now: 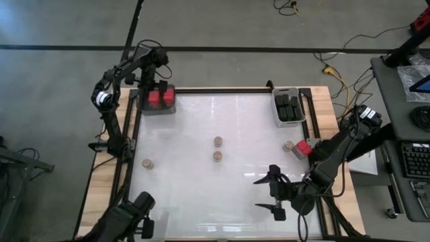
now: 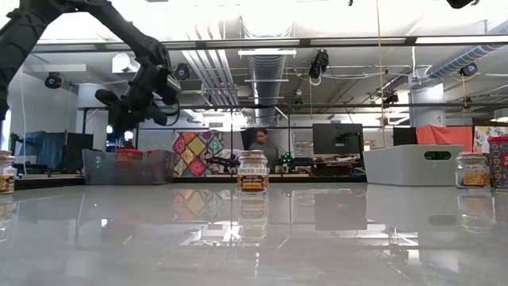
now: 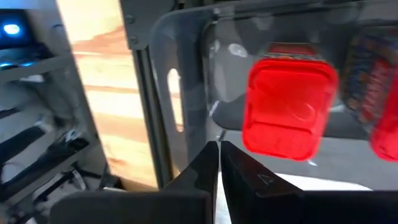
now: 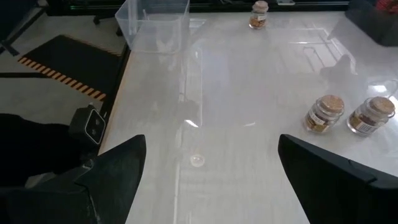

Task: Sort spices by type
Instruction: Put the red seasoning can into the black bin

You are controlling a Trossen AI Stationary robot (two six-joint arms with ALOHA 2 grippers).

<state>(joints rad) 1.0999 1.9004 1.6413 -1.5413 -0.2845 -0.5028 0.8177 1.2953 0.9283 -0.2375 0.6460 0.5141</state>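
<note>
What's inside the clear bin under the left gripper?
Red spice containers sit inside the clear bin; the left gripper, shut and empty, hovers above. The arm covers part of the bin, so the count is unclear.

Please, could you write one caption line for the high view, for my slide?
Left gripper shut above the bin of red spices; right gripper open near tan-topped jars.

left hand (image 3: 217, 163) closed, raised | right hand (image 1: 274, 193) wide open, raised
</note>
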